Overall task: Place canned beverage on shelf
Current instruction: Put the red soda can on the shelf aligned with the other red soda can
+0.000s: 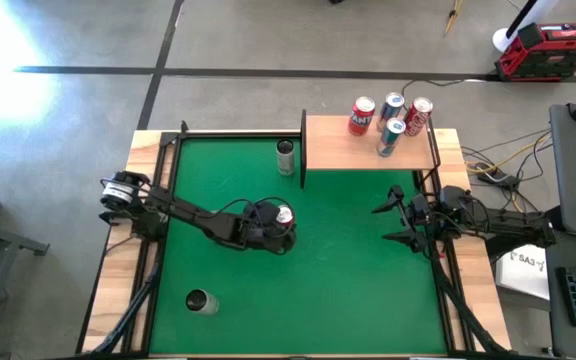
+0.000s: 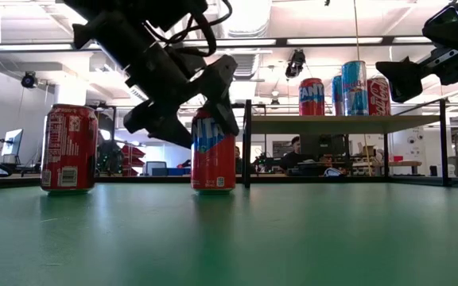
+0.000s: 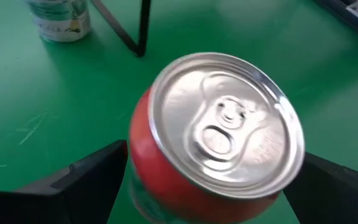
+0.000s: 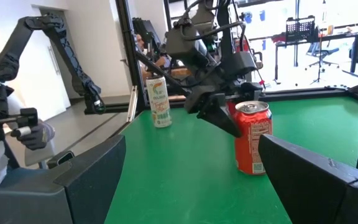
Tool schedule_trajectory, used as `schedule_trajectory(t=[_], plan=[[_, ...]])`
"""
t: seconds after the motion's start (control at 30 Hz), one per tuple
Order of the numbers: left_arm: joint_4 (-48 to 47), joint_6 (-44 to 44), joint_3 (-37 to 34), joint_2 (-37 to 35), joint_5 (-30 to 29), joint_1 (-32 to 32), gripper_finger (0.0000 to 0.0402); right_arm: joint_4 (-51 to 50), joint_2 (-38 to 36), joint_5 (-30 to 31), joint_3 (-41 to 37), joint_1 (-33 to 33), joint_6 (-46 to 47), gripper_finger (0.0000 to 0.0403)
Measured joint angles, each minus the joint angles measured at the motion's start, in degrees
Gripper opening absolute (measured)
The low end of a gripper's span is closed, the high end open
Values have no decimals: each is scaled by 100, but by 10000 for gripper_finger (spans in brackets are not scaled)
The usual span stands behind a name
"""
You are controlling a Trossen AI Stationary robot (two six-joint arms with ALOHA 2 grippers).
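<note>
A red beverage can (image 1: 284, 215) stands upright on its base in the middle of the green mat, its silver top (image 3: 222, 137) filling the left wrist view. My left gripper (image 1: 282, 222) is open and slants down over it. One finger (image 3: 98, 177) stands on each side of the can's upper part, and I see no touch. The shelf (image 1: 368, 145), a light-wood board on black rails, is at the far right and bears several cans (image 1: 390, 122). My right gripper (image 1: 383, 222) waits open at the mat's right edge.
A pale can (image 1: 286, 157) stands on the mat just left of the shelf's black post (image 3: 142, 31). Another can (image 1: 198, 300) stands near the mat's near left corner. Black rails (image 1: 168, 150) run along the mat's sides. Green mat lies between the red can and the shelf.
</note>
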Motion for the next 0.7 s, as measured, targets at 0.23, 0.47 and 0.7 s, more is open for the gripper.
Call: schedule_trajectory(t=[0.23,0.47,0.7], plan=[[348,421,-32,73,-48,2,374,0,0,0,0,0,0,359],[504,604,-32,163,-90,14,374,0,0,-1,0,-1,0,359],[560,868,-34,175,-88,33,347,0,-1,0,0,-2,0,359]])
